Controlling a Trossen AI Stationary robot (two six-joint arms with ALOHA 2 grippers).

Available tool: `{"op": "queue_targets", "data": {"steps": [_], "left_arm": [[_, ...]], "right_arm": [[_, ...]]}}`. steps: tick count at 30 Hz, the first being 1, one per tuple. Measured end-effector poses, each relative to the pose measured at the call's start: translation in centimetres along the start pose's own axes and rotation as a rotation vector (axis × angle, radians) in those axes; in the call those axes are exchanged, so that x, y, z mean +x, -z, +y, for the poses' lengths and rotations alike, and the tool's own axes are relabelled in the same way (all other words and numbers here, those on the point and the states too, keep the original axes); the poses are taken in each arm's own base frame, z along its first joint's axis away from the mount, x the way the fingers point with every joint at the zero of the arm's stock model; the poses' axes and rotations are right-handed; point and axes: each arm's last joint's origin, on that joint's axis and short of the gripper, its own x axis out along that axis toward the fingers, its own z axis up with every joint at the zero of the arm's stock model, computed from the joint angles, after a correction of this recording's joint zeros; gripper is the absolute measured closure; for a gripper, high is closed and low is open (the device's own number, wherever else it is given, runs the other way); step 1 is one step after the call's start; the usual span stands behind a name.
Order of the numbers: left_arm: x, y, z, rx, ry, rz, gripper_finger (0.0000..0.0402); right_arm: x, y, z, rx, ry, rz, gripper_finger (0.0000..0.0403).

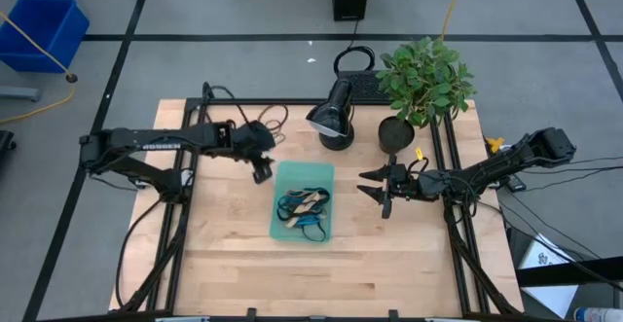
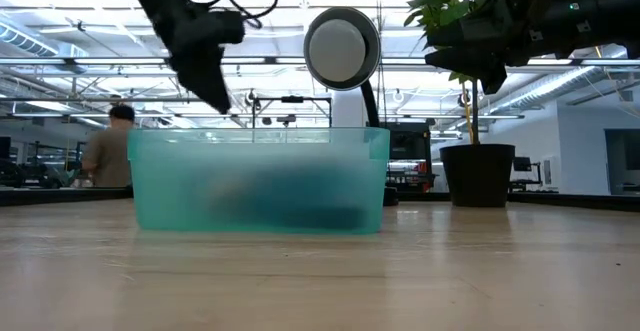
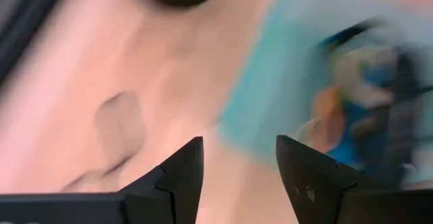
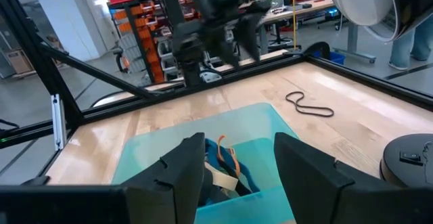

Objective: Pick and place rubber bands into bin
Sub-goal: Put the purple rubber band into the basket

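Bin (image 1: pixel 303 227) mid-table, already holding tangle of rubber bands (image 1: pixel 304 205) in blue, black, tan, orange. Left gripper (image 1: pixel 261 173) just beside bin's far-left corner, fingers released, empty. Right gripper (image 1: pixel 376 188) off bin's right side, fingers apart, empty. 1 black band (image 4: pixel 309 105) left on table. Judged: nearly done.

The right pincer (image 4: pixel 233 166) fills the lower middle of the frame, its two dark fingers (image 4: pixel 184 166) spread apart with nothing between them. Just beyond them sits the teal bin (image 4: pixel 145 153), holding a tangle of rubber bands (image 4: pixel 226 163) — blue, orange and tan. At centre right one black band (image 4: pixel 310 105) lies loose on the wooden table (image 4: pixel 365 126). The left pincer (image 4: pixel 226 45) hangs at upper centre.
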Motion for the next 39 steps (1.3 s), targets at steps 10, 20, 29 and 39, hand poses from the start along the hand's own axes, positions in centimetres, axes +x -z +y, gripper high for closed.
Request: {"op": "queue_targets", "data": {"steps": [10, 20, 29, 39], "left_arm": [[-1.3, 0.2, 5.7, -0.009, -0.216, 0.168, 0.0211], [3.4, 1.0, 8.8, 0.027, -0.212, 0.355, 0.0211], [8.9, 1.4, 10.1, 0.143, -0.185, 0.423, 0.0211], [12.1, 0.3, 12.2, 0.169, -0.125, 0.506, 0.0211]], "right_arm": [[0.0, 0.0, 0.0, -0.003, 0.003, -0.002, 0.0230], [0.0, -0.1, 0.0, 0.012, 0.004, -0.009, 0.0227], [0.0, -0.1, 0.0, 0.067, 0.007, -0.009, 0.0228], [0.0, -0.1, 0.0, 0.107, 0.011, -0.011, 0.0230]]}}
